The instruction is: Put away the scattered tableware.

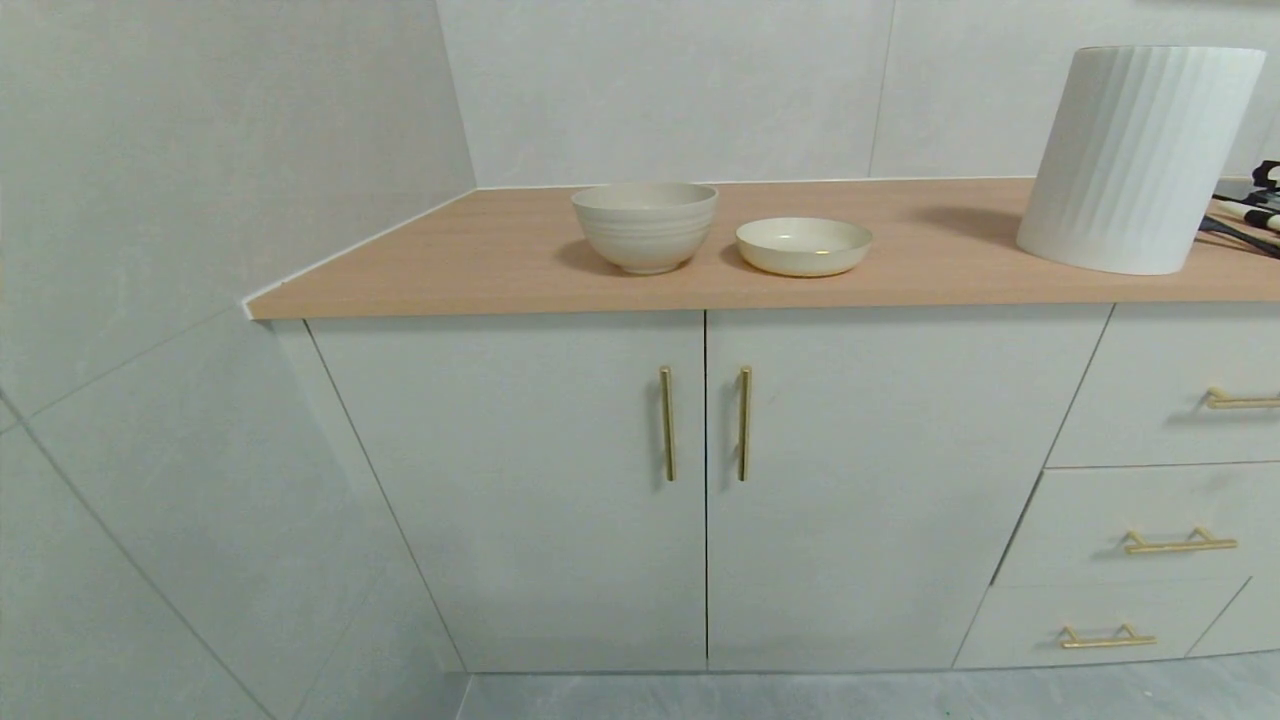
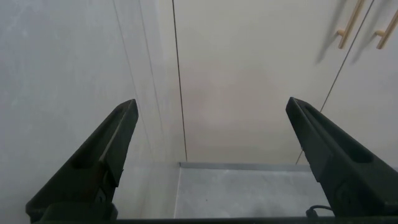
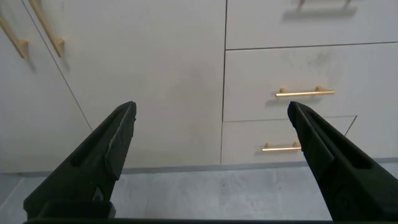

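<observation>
Bowl (image 1: 645, 225) and shallow dish (image 1: 804, 245) just beside each other, not touching, near countertop (image 1: 480, 265) front edge | ribbed white container (image 1: 1135, 155) well right | cabinet doors (image 1: 520, 480) shut | left gripper (image 2: 211, 102), right gripper (image 3: 211, 107): fingers spread, empty, low before the cabinet fronts.

A: What colour is the bowl (image 1: 645, 225) showing?
B: It is showing greyish cream, with faint horizontal rings running round it. The dish (image 1: 804, 245) is glowing pale yellow-cream.
A: And the bench (image 1: 450, 260)?
B: It is wearing a light brown wood grain. The cabinet doors (image 1: 520, 480) are showing off-white, with handles (image 1: 667, 423) gleaming gold, and the tall container (image 1: 1140, 160) is showing white vertical ribs. The left fingers (image 2: 93, 168) and right fingers (image 3: 93, 168) are looking black.
</observation>
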`<state>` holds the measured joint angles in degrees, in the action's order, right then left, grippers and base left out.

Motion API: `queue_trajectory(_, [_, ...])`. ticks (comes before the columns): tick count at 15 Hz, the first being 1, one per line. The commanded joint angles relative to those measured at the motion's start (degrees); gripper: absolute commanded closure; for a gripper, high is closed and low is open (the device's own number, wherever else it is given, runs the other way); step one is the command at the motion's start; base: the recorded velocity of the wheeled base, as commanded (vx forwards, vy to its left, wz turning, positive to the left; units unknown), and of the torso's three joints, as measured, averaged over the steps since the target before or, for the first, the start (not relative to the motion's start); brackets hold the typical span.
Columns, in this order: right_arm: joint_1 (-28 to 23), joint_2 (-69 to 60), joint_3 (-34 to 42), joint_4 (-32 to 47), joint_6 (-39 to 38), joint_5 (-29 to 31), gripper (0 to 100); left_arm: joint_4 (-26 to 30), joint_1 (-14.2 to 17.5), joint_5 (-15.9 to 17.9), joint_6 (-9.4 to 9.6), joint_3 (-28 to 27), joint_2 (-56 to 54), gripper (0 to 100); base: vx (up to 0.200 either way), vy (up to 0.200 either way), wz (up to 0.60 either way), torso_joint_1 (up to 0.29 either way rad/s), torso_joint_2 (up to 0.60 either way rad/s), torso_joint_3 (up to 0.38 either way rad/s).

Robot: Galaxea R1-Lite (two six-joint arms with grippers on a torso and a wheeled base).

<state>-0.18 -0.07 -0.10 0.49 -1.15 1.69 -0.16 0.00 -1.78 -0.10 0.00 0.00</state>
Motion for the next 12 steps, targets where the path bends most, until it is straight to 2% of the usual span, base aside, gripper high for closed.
queue_trajectory(1, [0.01,0.07,0.01,-0.05,0.44,-0.11,0,-0.02,0.00,0.02,0.10,0.00,0.09,0,0.000,0.000,0.00,0.000,0.00,0.000])
queue_trajectory(3, [0.01,0.16,-1.48,-0.14,2.55,-1.17,0,-0.02,0.00,-0.07,0.19,0.00,0.09,0,0.000,0.000,0.00,0.000,0.00,0.000])
queue_trajectory(4, [0.53,1.83,-7.20,-0.05,1.50,-3.63,0,-0.02,0.00,0.02,0.19,0.00,0.09,0,0.000,0.000,0.00,0.000,0.00,0.000])
queue_trajectory(5, [1.50,6.40,-10.19,0.13,-0.70,-5.47,0,-0.02,0.00,-0.07,0.27,0.00,0.09,0,0.000,0.000,0.00,0.000,0.00,0.000])
queue_trajectory(9, [5.72,24.42,-14.58,-0.05,-0.61,-13.30,0,-0.02,0.00,0.02,0.10,0.00,0.09,0,0.000,0.000,0.00,0.000,0.00,0.000])
queue_trajectory(12, [7.74,34.70,-18.10,-0.14,-0.70,-16.28,0,-0.02,0.00,0.02,0.01,0.00,0.00,0,0.000,0.000,0.00,0.000,0.00,0.000])
